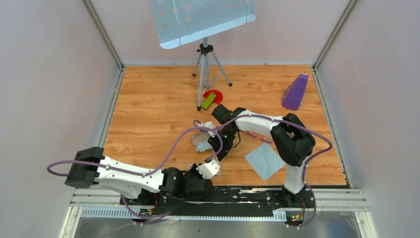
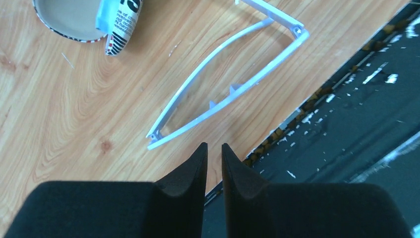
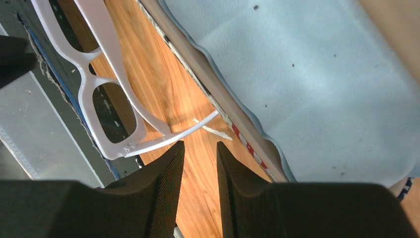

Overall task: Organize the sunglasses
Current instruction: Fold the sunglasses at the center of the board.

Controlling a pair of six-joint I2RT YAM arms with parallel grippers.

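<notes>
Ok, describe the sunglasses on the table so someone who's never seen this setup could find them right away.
Start at the near edge of the wooden table, between the two arms. The sunglasses stand upright on the wood right at that edge, just ahead of the left gripper. Unlike the open case beside them and the flat blue-grey cloth, they are a thin, pale, opaque frame with slender arms.

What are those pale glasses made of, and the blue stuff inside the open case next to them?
The thin pale-framed sunglasses look like smooth, glossy plastic: the frame is thin, evenly moulded, and the wood grain shows through the lens. The light blue lining of the open glasses case looks like soft matte cloth, perhaps felt or microfibre; it has a fuzzy, dull surface with slight ripples along its edge.
</notes>
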